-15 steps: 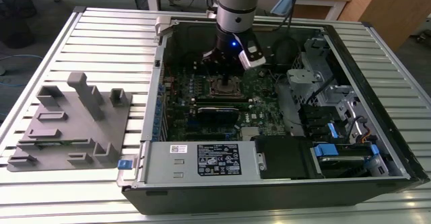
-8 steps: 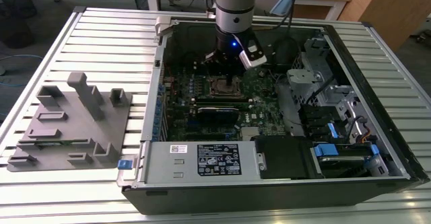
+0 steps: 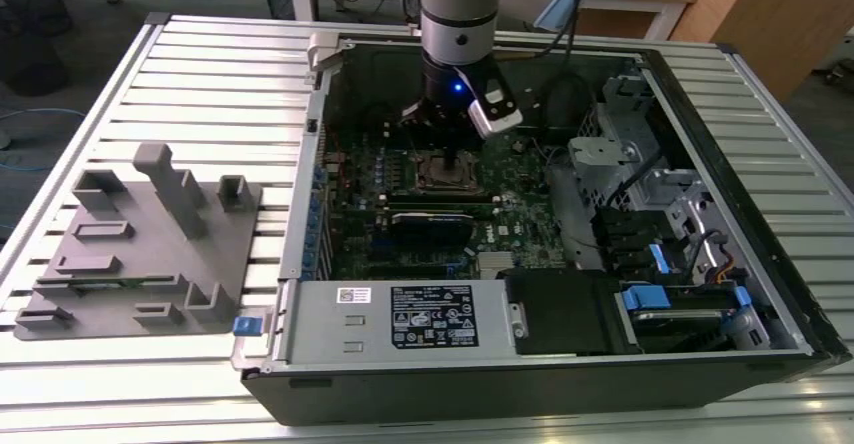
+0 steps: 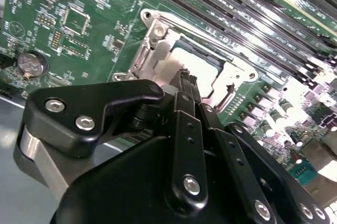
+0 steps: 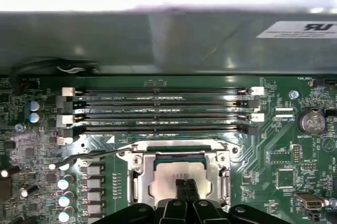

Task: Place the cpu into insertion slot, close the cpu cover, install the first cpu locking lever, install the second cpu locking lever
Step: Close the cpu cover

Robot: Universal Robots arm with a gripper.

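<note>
We see the gripper (image 5: 184,183), fingers pinched narrow and empty, over the dull silver cpu (image 5: 167,177), framed by the shiny metal cpu cover (image 5: 221,174); long black memory slots (image 5: 158,109) lie alongside.

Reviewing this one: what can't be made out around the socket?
- First wrist view: the claw covers one edge of the cpu cover.
- Second wrist view: the claw's body hides part of the cpu; contact cannot be judged.
- Exterior view: the insertion slot is too small to tell cover from cpu.
</note>
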